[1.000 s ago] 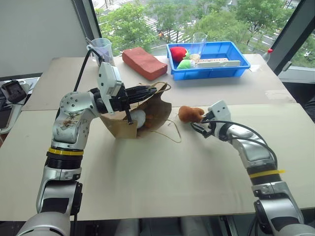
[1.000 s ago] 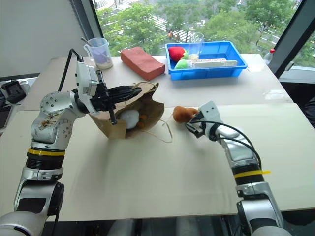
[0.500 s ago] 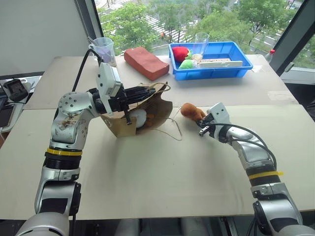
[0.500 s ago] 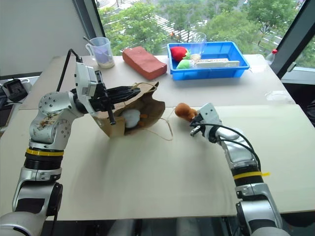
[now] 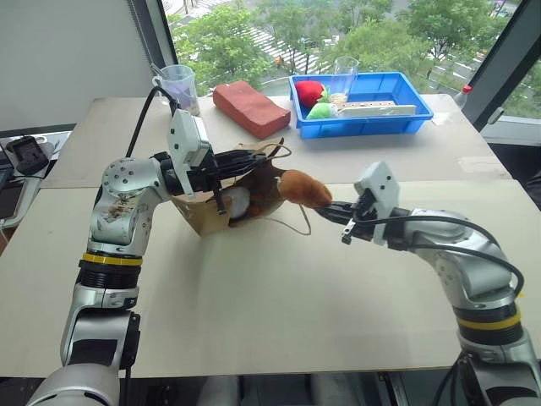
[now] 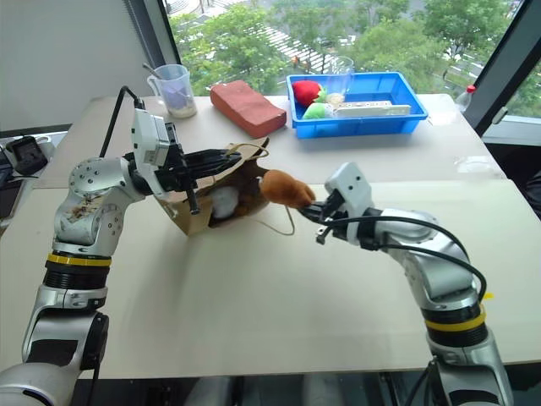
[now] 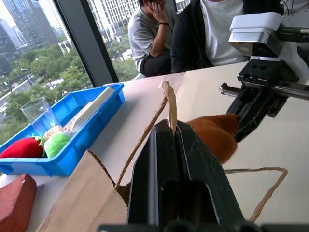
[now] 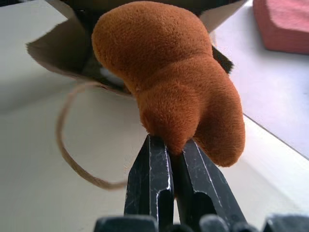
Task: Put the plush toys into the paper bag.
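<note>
The brown paper bag (image 5: 205, 216) lies on its side on the table with its mouth towards the right. My left gripper (image 5: 252, 160) is shut on the bag's upper cord handle and holds the mouth open. The white plush toy (image 5: 238, 202) sits inside the bag. Just right of the mouth, off the table, the reddish-brown plush toy (image 5: 303, 189) hangs in the air. My right gripper (image 5: 338, 210) is shut on its lower end, seen close in the right wrist view (image 8: 175, 150) under the toy (image 8: 169, 77).
One cord handle (image 5: 299, 222) of the bag trails on the table below the held toy. At the back stand a blue bin (image 5: 363, 129) with plush fruit and a clear cup, a reddish-brown block (image 5: 248, 107) and a measuring cup (image 5: 177, 85). Two people (image 7: 193, 29) sit beyond the table.
My right gripper closed on the reddish-brown plush toy, lifted it off the table and carried it left to the bag's mouth. The left gripper and the bag have stayed put.
</note>
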Motion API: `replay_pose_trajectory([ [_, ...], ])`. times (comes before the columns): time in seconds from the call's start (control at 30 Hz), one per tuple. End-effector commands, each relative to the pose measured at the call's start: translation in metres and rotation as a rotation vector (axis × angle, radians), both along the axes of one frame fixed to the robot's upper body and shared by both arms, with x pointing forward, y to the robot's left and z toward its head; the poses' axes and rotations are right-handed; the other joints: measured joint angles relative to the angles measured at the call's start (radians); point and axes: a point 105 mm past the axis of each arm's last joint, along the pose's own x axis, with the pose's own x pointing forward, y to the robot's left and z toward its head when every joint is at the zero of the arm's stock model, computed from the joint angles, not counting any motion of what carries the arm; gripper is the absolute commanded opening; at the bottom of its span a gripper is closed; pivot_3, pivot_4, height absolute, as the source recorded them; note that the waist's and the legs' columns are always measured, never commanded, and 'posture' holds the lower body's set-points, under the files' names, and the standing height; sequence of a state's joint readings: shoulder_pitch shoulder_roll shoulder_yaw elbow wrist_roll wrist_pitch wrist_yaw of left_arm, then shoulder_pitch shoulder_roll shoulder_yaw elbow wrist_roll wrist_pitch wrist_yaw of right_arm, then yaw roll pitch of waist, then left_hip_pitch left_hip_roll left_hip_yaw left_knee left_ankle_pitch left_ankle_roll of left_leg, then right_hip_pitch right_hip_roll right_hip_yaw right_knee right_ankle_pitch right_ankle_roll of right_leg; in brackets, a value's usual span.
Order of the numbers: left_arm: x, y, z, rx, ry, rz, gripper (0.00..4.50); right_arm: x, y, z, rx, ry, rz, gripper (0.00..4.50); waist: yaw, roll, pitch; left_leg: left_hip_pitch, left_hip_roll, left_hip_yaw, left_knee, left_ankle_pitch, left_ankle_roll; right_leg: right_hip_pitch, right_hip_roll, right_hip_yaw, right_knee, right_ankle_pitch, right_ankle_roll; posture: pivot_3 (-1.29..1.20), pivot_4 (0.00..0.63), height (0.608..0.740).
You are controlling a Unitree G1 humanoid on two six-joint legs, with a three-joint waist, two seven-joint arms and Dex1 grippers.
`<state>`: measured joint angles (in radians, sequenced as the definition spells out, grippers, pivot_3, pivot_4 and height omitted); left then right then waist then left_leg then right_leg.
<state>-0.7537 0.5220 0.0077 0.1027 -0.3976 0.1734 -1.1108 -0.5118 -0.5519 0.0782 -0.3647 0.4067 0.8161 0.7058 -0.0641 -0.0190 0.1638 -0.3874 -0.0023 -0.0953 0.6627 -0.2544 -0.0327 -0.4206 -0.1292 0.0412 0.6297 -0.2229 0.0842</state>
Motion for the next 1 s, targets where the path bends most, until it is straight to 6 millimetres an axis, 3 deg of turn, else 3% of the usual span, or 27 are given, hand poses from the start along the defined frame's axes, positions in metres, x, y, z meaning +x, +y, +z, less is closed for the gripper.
replay_pose_trajectory([
  [0.03,-0.005,-0.005,0.012,-0.001,-0.058,-0.027,0.0,0.005,0.022,0.011,0.001,-0.056,0.02,0.04,-0.001,0.0,0.0,0.0,0.0,0.0,0.0,0.0,0.0,0.0,0.0,0.0,0.0,0.0,0.0,0.0,0.15,0.74],
  [0.33,-0.012,-0.016,0.01,0.005,-0.051,-0.083,0.0,0.034,0.065,-0.002,-0.06,-0.08,0.025,0.04,-0.004,0.0,0.0,0.0,0.0,-0.001,0.0,0.0,-0.001,-0.001,0.0,-0.001,0.0,0.0,0.0,0.0,0.15,0.74],
  [0.57,-0.018,-0.02,0.013,0.004,-0.048,-0.12,0.0,0.057,0.096,0.005,0.038,-0.105,-0.029,0.04,-0.007,0.0,0.0,0.0,0.0,-0.001,0.0,0.001,-0.002,-0.001,0.0,-0.001,0.001,0.0,0.0,0.0,0.15,0.74],
  [0.77,-0.019,-0.02,0.013,0.004,-0.047,-0.121,0.0,0.08,0.087,-0.021,0.039,-0.067,-0.14,0.04,-0.004,0.0,0.0,0.0,0.0,-0.001,0.0,0.004,-0.007,-0.001,0.0,-0.001,0.002,0.0,0.0,0.0,0.15,0.74],
  [0.87,-0.02,-0.019,0.013,0.001,-0.047,-0.12,0.0,0.081,0.082,-0.029,0.053,-0.042,-0.145,1.01,-0.005,0.0,0.0,0.0,0.0,-0.001,-0.001,0.004,-0.006,-0.001,0.0,-0.001,0.001,0.0,0.0,0.0,0.15,0.74],
  [1.0,-0.02,-0.017,0.013,-0.005,-0.041,-0.112,0.0,0.075,0.077,-0.024,0.08,-0.047,-0.125,2.37,-0.01,0.0,0.0,0.0,0.0,-0.001,-0.001,0.004,-0.006,-0.002,0.0,-0.001,0.001,0.0,0.0,0.0,0.15,0.74],
])
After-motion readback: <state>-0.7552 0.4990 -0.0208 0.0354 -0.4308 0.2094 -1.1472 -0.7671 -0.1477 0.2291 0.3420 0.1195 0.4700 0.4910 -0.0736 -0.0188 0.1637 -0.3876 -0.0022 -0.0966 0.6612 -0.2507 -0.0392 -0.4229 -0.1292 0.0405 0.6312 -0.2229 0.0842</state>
